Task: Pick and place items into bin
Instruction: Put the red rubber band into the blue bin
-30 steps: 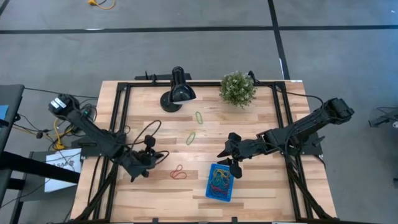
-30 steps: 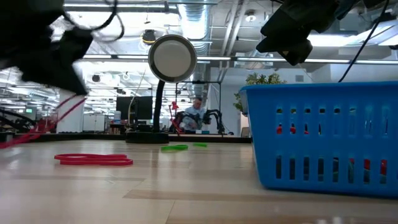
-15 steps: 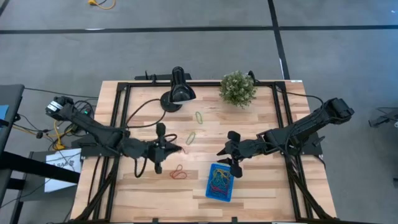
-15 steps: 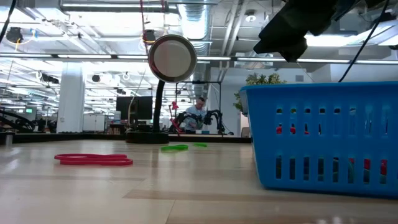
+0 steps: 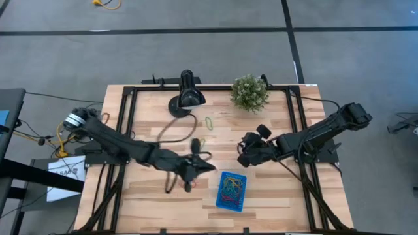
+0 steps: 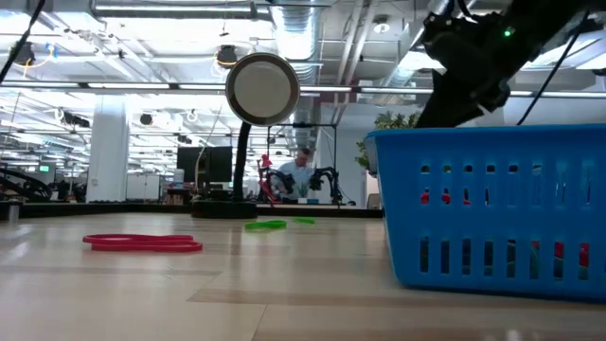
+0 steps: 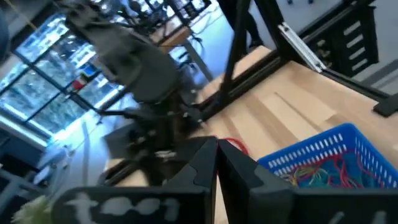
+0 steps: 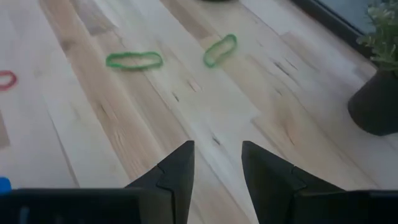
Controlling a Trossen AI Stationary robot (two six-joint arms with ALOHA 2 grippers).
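Note:
The blue bin point(image 5: 230, 191) sits near the table's near edge with several coloured rubber bands inside; it also shows in the low view point(image 6: 502, 208) and the left wrist view point(image 7: 323, 162). My left gripper point(image 5: 208, 168) hovers just left of the bin, shut on a red band. My right gripper point(image 5: 243, 152) is open, above the table on the bin's far side. Its wrist view faces two green bands point(image 8: 134, 60) point(image 8: 220, 50) lying flat on the wood. Another red band point(image 6: 142, 243) lies flat on the table left of the bin. My left gripper pinches a red rubber band between its two shut fingers. Only a short red loop point(image 7: 232, 145) shows past the fingertips, and the fingers hide the rest. The fingers point toward the bin from the table's left. The band is off the table.
A black lamp point(image 5: 186, 98) and a green plant point(image 5: 249, 93) stand at the far edge. The green bands point(image 5: 209, 123) point(image 5: 200, 143) lie between lamp and bin. Black cables loop around the left arm. A person sits in the room beyond point(image 6: 301, 170).
My left gripper has swept from the table's left part rightward to beside the bin, staying shut and carrying the red band above the table. My right gripper has drawn back from over the bin's far rim toward the far edge and turned.

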